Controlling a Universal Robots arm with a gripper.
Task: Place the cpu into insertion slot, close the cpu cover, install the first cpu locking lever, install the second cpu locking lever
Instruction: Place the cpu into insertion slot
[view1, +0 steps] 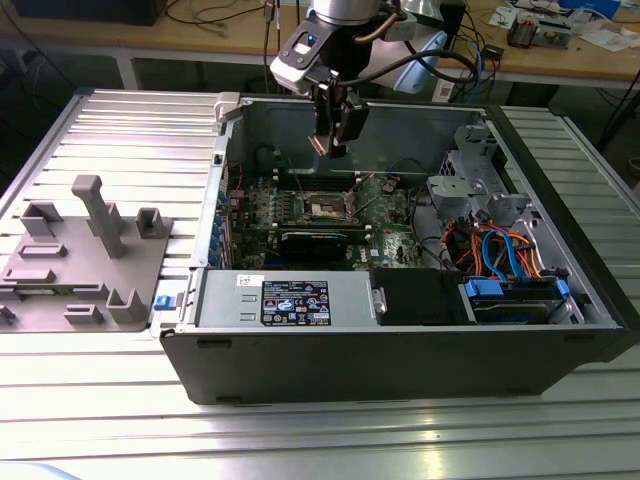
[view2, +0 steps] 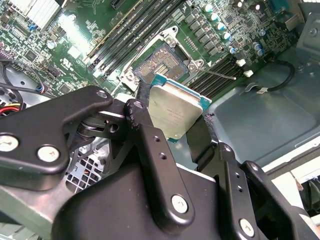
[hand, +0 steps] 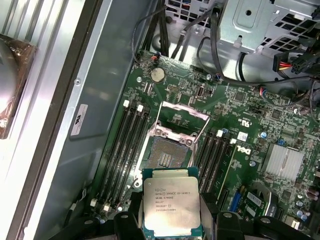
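The black two-fingered gripper (view1: 335, 142) hung above the insertion slot (view1: 325, 207). This was the small square socket with a dark centre and silver rim on the green motherboard (hand: 235, 115), inside the open dark computer case (view1: 400, 370) on the ribbed metal worktop (view1: 100, 400). Its jaws pinched the cpu (hand: 170, 207), a flat square chip with a silver top face and green edging, by two opposite edges. In the second wrist view the chip sat between the black fingers (view2: 150, 140), clear of the slot and not touching it. The cpu cover (hand: 172, 134), a thin silver hinged frame with a square window, appeared to stand raised on the side of the slot away from the cpu, though the angle left that uncertain. The slot's contacts lay bare.

Judged from this, the main danger was a crooked seat. If the chip met the slot tilted or turned off square, a corner could press into the fine contacts and bend them. The thin edge grip could also let the chip slip. A path too close to the raised cover could knock the chip askew.
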